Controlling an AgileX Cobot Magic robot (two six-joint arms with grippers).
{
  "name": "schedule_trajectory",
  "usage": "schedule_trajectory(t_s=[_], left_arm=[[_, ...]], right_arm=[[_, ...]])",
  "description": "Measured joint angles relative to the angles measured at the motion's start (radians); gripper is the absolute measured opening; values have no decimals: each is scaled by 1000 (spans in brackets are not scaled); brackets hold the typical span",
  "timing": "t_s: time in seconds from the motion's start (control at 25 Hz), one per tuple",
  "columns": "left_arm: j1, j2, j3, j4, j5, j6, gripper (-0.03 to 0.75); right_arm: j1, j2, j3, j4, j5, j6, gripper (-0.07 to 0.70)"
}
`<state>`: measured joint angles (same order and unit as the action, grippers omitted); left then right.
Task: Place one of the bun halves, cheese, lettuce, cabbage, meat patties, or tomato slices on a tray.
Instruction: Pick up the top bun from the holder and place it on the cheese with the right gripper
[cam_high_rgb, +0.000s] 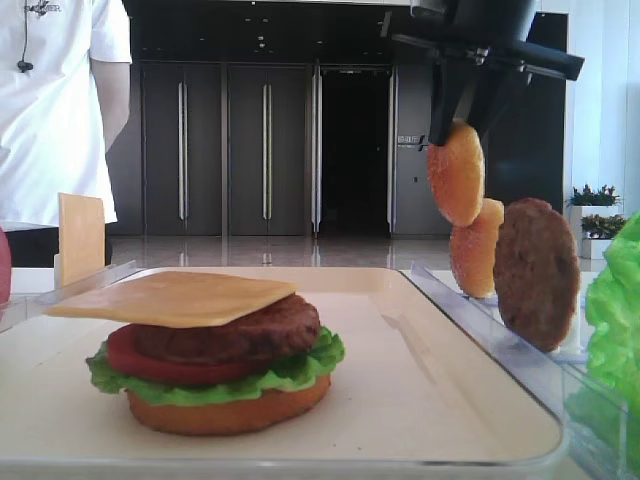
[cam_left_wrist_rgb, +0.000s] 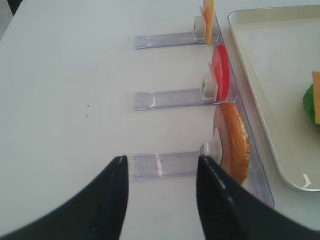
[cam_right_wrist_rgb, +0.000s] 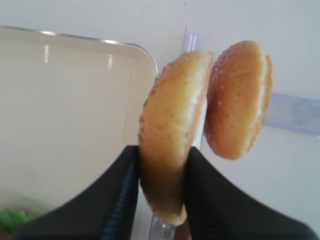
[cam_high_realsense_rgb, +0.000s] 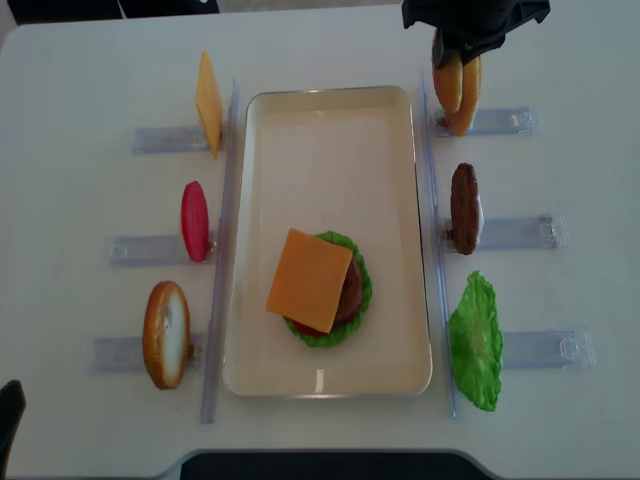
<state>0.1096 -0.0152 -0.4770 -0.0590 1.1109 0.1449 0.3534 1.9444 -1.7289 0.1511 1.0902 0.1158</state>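
My right gripper (cam_right_wrist_rgb: 162, 150) is shut on a domed, seed-speckled bun half (cam_right_wrist_rgb: 172, 120), held on edge above the right rack (cam_high_realsense_rgb: 445, 80). A second bun half (cam_right_wrist_rgb: 239, 100) stands just beside it in the rack. The cream tray (cam_high_realsense_rgb: 300, 160) carries a stack: flat bottom bun, lettuce (cam_high_rgb: 300, 372), tomato, meat patty (cam_high_rgb: 250, 335) and a cheese slice (cam_high_realsense_rgb: 310, 280) on top. On the left racks stand cheese (cam_high_realsense_rgb: 208, 103), a tomato slice (cam_high_realsense_rgb: 194, 220) and a flat bun (cam_high_realsense_rgb: 166, 333). My left gripper (cam_left_wrist_rgb: 161, 160) is open over bare table beside that flat bun (cam_left_wrist_rgb: 232, 142).
Clear plastic racks (cam_left_wrist_rgb: 165, 165) flank the tray on both sides. A spare patty (cam_high_realsense_rgb: 463, 208) and a lettuce leaf (cam_high_realsense_rgb: 475, 340) stand on the right racks. A person in white (cam_high_rgb: 60, 100) stands behind the table at the left.
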Motion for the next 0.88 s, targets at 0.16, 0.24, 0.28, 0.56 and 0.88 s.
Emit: schedule_trajectory(t_s=[0.16,0.24,0.28,0.56,0.88], left_arm=[[0,0,0,0,0,0,345],[0,0,0,0,0,0,345],[0,0,0,0,0,0,345],[0,0,0,0,0,0,345],[0,0,0,0,0,0,345]], right_arm=[[0,-58,0,-3,45,0,226],[0,-81,0,-3,63,4,226],[0,-89,0,-3,73,11,226],[0,-108,0,-3,129,24,225],[0,-112,0,-3,133,31,225]])
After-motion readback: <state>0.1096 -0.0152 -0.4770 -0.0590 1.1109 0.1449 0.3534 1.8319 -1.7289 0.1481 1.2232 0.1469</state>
